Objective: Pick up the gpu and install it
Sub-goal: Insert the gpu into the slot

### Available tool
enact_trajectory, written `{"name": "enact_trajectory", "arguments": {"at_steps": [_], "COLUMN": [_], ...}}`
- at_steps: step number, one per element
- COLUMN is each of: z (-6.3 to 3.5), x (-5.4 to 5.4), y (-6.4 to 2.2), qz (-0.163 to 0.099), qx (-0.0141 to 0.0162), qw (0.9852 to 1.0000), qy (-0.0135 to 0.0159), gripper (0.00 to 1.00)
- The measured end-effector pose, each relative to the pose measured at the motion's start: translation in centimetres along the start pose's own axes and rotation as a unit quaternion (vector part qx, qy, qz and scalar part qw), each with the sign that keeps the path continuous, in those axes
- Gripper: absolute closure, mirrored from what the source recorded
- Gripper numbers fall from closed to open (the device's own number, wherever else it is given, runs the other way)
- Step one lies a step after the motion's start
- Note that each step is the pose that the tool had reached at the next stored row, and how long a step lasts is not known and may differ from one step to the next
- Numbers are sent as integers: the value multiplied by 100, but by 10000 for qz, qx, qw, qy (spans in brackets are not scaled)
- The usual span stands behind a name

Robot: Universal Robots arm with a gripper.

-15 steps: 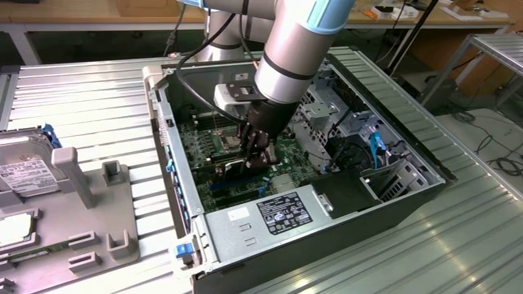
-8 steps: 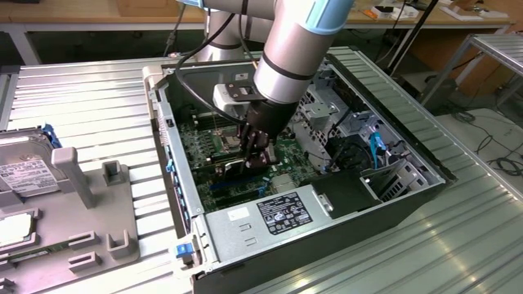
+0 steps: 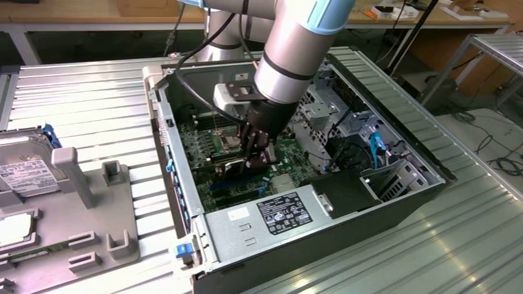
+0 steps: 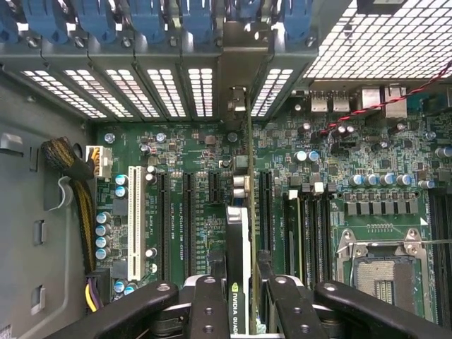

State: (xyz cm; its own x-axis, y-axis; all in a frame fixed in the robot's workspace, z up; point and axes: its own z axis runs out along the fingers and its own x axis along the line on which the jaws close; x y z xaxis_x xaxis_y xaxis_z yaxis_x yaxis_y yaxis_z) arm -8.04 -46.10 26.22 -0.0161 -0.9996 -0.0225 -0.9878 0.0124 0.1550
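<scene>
Gpu (image 4: 239, 275) held edge-on between the black fingers (image 4: 209, 311) of the gripper (image 4: 240, 311), jaws closed on the thin dark card, inside an open computer case (image 3: 408, 202) lying on its side on a ribbed metal table (image 3: 457, 245). In the wrist view the card stands upright over the green motherboard (image 4: 205, 183), its long edge running toward the row of slotted openings at the case's rear wall, with black expansion slots (image 4: 189, 212) just beside it on one side and more slots on the other; whether its edge is seated in a slot cannot be told. A white slot (image 4: 134, 219) lies further off, near a bundle of yellow and black cables (image 4: 83, 191), and an empty processor socket (image 4: 381, 272) sits well apart on the other side. In the exterior view the silver robot arm (image 3: 294, 55) reaches down into the middle of the case, the gripper (image 3: 257, 156) low over the board. A power supply (image 3: 274, 214) with a black label fills the near end of the case. On the exterior view's left, a grey tray (image 3: 90, 214) holds a hard drive (image 3: 24, 168).
</scene>
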Motion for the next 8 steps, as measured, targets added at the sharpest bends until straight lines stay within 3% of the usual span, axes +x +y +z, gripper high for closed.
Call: {"name": "enact_trajectory", "arguments": {"at_steps": [8], "z": [-1], "x": [0], "y": [-8], "qz": [29], "qx": [-18], "qw": [10000], "qy": [0], "gripper": [73]}}
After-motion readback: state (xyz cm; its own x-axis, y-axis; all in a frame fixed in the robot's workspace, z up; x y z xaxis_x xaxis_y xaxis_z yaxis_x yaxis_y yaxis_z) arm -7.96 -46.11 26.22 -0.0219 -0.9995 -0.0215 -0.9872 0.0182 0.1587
